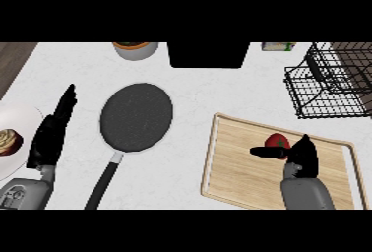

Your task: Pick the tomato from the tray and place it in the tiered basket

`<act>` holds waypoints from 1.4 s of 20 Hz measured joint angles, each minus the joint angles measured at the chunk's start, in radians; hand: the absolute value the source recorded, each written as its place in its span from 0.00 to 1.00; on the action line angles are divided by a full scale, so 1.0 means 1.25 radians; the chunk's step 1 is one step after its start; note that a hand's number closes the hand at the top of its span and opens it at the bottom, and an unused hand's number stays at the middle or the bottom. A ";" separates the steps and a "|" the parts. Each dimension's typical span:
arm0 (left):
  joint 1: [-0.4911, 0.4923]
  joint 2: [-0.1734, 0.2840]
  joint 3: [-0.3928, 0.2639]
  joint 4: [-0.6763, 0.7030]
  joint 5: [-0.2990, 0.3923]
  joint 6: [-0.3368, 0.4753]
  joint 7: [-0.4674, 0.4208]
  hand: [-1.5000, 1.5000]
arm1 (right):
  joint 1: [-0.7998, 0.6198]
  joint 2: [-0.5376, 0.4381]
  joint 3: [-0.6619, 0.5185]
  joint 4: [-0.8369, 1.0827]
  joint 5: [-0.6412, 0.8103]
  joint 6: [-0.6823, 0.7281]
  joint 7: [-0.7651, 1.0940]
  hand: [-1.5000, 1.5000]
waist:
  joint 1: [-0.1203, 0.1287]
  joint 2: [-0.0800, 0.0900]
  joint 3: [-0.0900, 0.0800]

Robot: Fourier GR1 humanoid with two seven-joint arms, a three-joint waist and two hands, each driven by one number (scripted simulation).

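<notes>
On the wooden tray (240,167), at its near edge, the right robot hand (301,155) comes in w/ its grey forearm; thumb reaches left, just below the tomato (277,141), fingers up beside it. Can't tell whether it's touching or grasping the tomato yet; hand looks partly curled. Tomato sits on the tray, toward its far side, about midway between left and right.

Left of the tray: a dark frying pan (136,117) on the white tabletop (189,83), handle pointing near. Further left of the tray, beyond the pan, the left robot hand (51,135) rests released, fingers straight & pointing away. Beside it, at the edge, a white plate (22,118) w/ a pastry (9,141).

Beyond the tray, far right: black wire tiered basket (327,86), apart from the tray. Far behind the tray's left: a black box (208,54) & a small pot (135,49).
</notes>
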 measured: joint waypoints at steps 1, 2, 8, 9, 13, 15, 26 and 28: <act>0.005 0.001 0.002 -0.002 0.000 -0.001 0.000 0.50 | -0.001 0.000 -0.001 0.000 -0.007 -0.001 0.000 1.00 | 0.000 -0.001 0.000; 0.003 -0.002 0.001 -0.001 -0.001 -0.001 0.000 0.50 | -0.004 -0.004 0.003 0.008 -0.013 -0.004 0.001 1.00 | -0.002 -0.001 -0.003; -0.006 -0.012 0.003 0.003 -0.011 -0.002 0.007 0.50 | -0.035 -0.013 0.048 0.035 -0.023 0.028 0.008 1.00 | -0.007 -0.006 -0.009; 0.003 -0.015 0.002 0.002 -0.015 0.002 0.000 0.50 | -0.033 -0.015 0.055 0.036 -0.017 0.034 0.008 1.00 | -0.007 -0.007 -0.010; 0.001 -0.014 0.014 0.009 -0.014 -0.004 -0.005 0.50 | -0.039 -0.016 0.062 0.029 -0.016 0.033 0.005 1.00 | -0.009 -0.006 -0.008; 0.001 -0.015 0.020 0.011 -0.014 -0.004 -0.004 0.50 | -0.043 -0.014 0.056 0.018 -0.017 0.026 0.001 1.00 | -0.009 -0.005 -0.007; -0.013 -0.022 0.015 0.014 -0.018 -0.025 -0.005 0.50 | -0.123 -0.044 0.369 -0.009 -0.025 0.237 -0.323 1.00 | 0.020 0.001 0.003; -0.019 -0.021 0.023 0.026 -0.021 -0.022 -0.005 0.50 | -0.122 -0.054 0.389 -0.053 -0.028 0.238 -0.377 1.00 | 0.008 0.001 0.004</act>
